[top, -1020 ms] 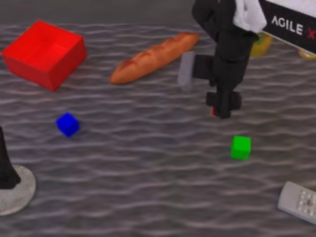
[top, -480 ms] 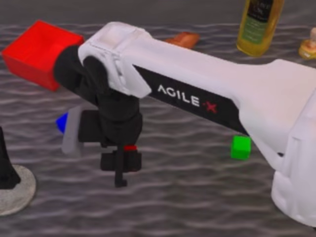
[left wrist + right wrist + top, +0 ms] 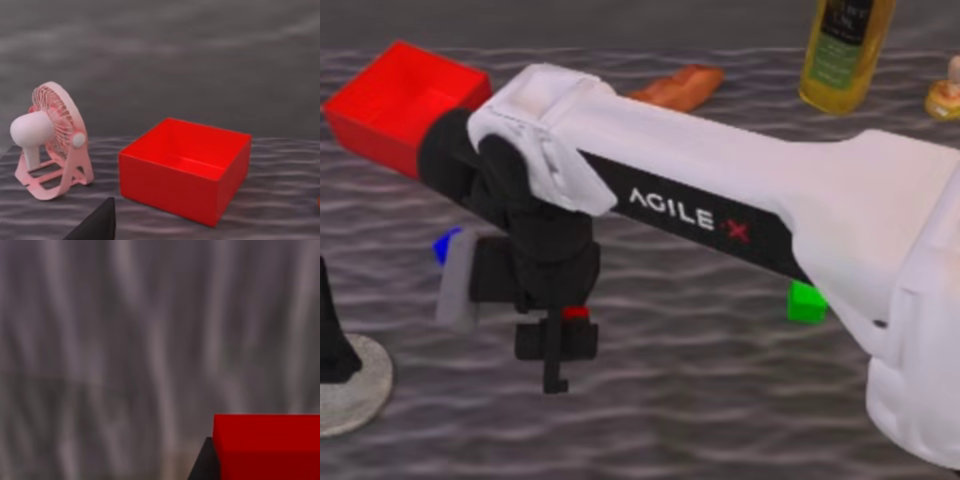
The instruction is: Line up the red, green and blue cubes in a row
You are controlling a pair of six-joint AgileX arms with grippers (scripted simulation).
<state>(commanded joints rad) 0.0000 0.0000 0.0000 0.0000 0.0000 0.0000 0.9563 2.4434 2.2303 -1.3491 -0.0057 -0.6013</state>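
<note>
Your right arm stretches across the tabletop (image 3: 720, 420) from the right side toward the left, and your right gripper (image 3: 556, 340) hangs over the left-centre area with its jaws pinching the red cube (image 3: 576, 312). From above, only a sliver of that cube shows between the black fingers; in the right wrist view its flat red face (image 3: 267, 440) fills one corner, with grey tabletop behind it.

The blue cube (image 3: 446, 245) sits just beside the gripper, toward the left edge, and the arm's wrist hides most of it, so you see only one corner. The green cube (image 3: 806, 302) lies well apart on the right half, partly tucked under the white forearm. Being cubes, they have no long axis; the green one sits roughly square to the table edges, and you cannot tell how the blue one is turned.

Around them, a large red open box (image 3: 405, 100) stands at the far left, a baguette (image 3: 678, 86) lies behind the arm with only its end showing, and an oil bottle (image 3: 842, 50) stands at the far right. A small yellow item (image 3: 944, 95) sits at the right edge.

Your left arm is parked at the left edge, by a round grey base (image 3: 355, 385); its wrist view takes in the red box (image 3: 187, 170) and a pink desk fan (image 3: 52, 140), and you cannot tell how its jaws stand.
</note>
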